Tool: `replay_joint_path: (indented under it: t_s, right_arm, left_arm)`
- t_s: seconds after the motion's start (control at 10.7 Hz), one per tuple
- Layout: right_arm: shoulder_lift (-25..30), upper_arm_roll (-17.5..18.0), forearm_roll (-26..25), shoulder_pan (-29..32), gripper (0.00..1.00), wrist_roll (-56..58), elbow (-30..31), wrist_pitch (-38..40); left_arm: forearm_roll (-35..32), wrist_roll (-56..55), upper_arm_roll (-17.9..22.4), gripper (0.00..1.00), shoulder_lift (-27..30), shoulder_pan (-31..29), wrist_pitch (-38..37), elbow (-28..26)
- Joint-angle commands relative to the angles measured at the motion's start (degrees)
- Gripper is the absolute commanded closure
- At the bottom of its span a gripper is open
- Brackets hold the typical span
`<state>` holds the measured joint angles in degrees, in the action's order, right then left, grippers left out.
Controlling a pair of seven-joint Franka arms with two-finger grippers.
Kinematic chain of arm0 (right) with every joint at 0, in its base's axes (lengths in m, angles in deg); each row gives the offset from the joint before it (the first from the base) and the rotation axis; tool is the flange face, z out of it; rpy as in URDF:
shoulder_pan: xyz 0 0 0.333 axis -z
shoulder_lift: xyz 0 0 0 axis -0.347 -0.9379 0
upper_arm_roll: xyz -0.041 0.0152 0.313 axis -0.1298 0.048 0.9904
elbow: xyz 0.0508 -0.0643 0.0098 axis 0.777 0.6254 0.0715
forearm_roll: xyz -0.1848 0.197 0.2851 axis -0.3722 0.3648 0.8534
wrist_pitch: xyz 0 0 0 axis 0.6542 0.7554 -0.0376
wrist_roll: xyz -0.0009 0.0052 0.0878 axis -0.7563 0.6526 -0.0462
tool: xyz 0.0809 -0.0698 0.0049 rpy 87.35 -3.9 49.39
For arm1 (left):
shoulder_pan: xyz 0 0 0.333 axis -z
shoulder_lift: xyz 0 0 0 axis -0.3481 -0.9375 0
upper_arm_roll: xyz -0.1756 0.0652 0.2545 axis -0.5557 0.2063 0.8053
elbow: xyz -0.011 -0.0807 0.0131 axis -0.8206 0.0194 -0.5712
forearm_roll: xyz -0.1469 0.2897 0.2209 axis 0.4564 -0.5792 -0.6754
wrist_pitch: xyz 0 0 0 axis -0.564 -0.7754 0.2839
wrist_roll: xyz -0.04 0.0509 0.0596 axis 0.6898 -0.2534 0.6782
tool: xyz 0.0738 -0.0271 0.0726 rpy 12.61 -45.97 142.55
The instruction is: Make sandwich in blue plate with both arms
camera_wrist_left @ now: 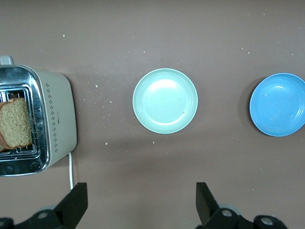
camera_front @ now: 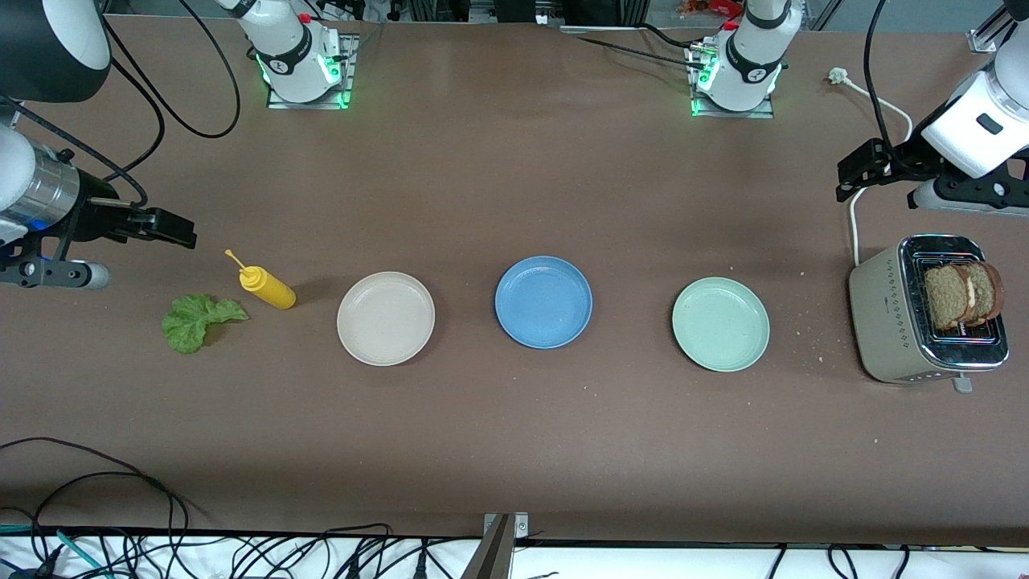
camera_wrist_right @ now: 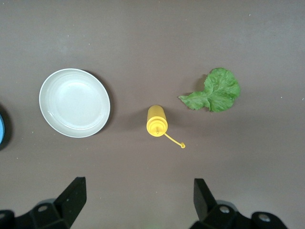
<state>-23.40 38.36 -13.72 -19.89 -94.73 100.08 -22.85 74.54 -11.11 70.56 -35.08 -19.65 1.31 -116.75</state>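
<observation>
The brown bench (camera_front: 514,161) carries, in a row from the right arm's end: lettuce (camera_front: 197,320), mustard bottle (camera_front: 268,289), beige plate (camera_front: 386,318), blue plate (camera_front: 543,301), green plate (camera_front: 720,324), toaster (camera_front: 884,322).

A matte mid-blue is shown by the blue plate (camera_front: 543,301), beige by the beige plate (camera_front: 386,318), and pale green by the pale green plate (camera_front: 720,324). The lettuce leaf (camera_front: 195,320) is coloured bright green, the squeeze bottle (camera_front: 268,289) yellow. Light brown bread slices (camera_front: 964,294) with darker crusts are seen in the grey-beige toaster (camera_front: 884,322), dotted with small diamond patterns. The table (camera_front: 514,450) is coloured brown.

No legible text, labels or numbers.
</observation>
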Motion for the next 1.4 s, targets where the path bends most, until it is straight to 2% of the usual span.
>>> replay_joint_path:
  t_s: [0.0, 1.31]
  right_arm:
    - [0.6, 0.1, 0.7, 0.3, 0.00, 0.4, 0.6, -0.4]
    - [0.6, 0.2, 0.7, 0.2, 0.00, 0.4, 0.6, -0.4]
  left_arm:
    - [0.7, 1.1, -0.4, 0.00, 0.2, -0.5, -0.5, 0.1]
    - [0.8, 0.1, 0.5, 0.00, 0.5, -3.2, -2.0, 0.9]
